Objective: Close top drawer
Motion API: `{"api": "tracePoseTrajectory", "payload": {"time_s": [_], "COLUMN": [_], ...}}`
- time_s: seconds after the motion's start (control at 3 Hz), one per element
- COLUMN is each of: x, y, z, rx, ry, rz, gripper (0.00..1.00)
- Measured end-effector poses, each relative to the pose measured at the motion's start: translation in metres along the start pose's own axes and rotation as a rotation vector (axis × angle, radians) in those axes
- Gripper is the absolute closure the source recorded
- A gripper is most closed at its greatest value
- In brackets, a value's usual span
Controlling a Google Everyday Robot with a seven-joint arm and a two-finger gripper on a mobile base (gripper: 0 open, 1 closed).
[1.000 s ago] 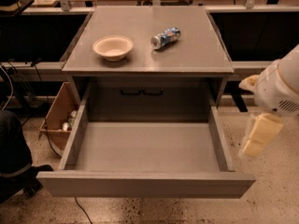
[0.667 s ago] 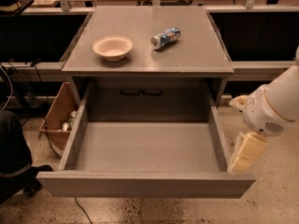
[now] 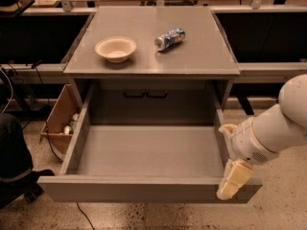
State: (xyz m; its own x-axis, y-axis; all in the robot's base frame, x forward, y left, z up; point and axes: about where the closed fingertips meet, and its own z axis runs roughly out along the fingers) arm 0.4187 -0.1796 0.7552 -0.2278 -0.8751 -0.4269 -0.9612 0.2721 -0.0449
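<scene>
The top drawer (image 3: 144,191) of the grey cabinet is pulled fully out toward me and is empty inside. Its plain flat front panel runs along the bottom of the view. My white arm comes in from the right. My gripper (image 3: 233,180), with cream-coloured fingers, hangs at the drawer's front right corner, overlapping the right end of the front panel. The lower drawers are hidden under the open one.
A beige bowl (image 3: 115,48) and a can lying on its side (image 3: 169,38) rest on the cabinet top (image 3: 201,56). A cardboard box (image 3: 60,121) stands on the floor to the left. A dark chair or bag (image 3: 12,162) sits at the far left.
My arm and gripper have moved left and down, from beside the drawer's right wall to its front right corner. The drawer has not moved.
</scene>
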Motion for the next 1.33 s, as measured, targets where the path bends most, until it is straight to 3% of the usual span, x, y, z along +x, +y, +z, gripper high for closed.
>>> {"api": "tracePoseTrajectory", "payload": {"time_s": [1.0,1.33], "x": [-0.004,-0.012], "y": [0.003,-0.005], "z": [0.075,0.099], "rx": [-0.041,-0.041], "ry": [-0.098,-0.117], "rz": [-0.032,-0.036], "gripper": [0.0,0.06]}}
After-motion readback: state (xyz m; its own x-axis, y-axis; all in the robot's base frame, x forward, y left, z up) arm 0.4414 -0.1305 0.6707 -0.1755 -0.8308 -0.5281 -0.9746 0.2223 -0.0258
